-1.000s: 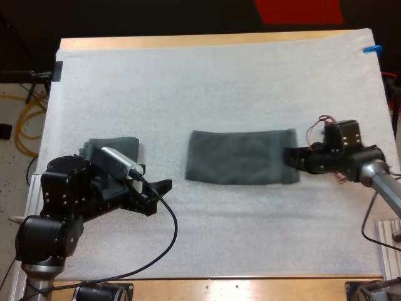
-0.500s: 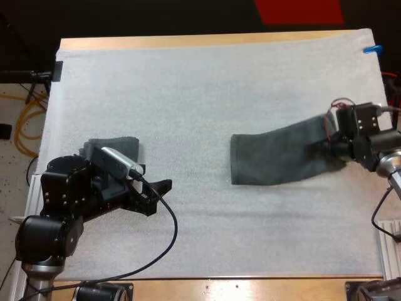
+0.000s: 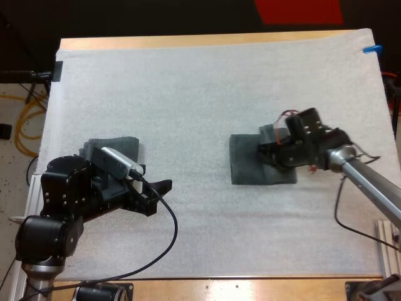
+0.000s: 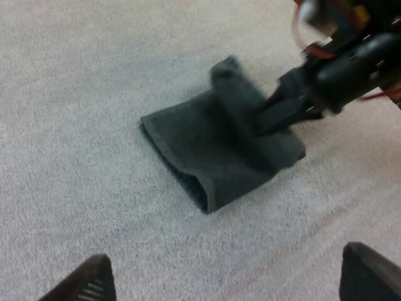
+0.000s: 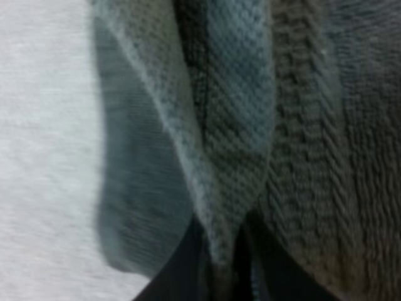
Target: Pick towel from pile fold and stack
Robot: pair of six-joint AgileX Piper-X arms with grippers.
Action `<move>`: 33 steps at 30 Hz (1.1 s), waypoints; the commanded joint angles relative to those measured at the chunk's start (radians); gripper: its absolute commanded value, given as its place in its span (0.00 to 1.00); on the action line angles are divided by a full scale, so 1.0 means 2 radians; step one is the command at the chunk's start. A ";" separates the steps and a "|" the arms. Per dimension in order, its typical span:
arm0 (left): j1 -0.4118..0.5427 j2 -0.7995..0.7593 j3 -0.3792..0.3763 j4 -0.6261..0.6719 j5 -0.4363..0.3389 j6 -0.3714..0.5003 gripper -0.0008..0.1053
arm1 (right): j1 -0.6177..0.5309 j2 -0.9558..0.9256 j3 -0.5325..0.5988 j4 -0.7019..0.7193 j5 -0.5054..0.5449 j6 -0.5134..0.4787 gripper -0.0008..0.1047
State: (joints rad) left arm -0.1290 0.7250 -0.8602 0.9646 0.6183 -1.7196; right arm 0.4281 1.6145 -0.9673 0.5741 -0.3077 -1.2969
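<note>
High view: the towel was long and flat a second ago. Now its right end is laid back over its left half, so it looks short and thick. It sits a bit right of the middle of the white mat.

The right end effector has moved left with it and pinches a fold of the towel tight. The left end effector has not moved. Its fingers stand apart with nothing between them.

A second towel lies just beside the left arm. The mat covers the wooden bench.
</note>
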 commanded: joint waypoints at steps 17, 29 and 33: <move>-0.002 0.001 -0.003 0.001 0.009 -0.004 0.67 | 0.009 0.045 -0.006 -0.110 -0.106 0.052 0.53; -0.002 0.001 -0.003 0.001 0.009 -0.002 0.67 | 0.013 0.031 -0.006 -0.114 -0.196 0.051 0.71; -0.002 0.001 -0.003 -0.003 0.009 0.000 0.67 | 0.015 -0.009 -0.006 -0.088 -0.192 0.017 0.71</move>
State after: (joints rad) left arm -0.1290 0.7250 -0.8602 0.9637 0.6207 -1.7196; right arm 0.4563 1.6163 -0.9722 0.3956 -0.6807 -1.2443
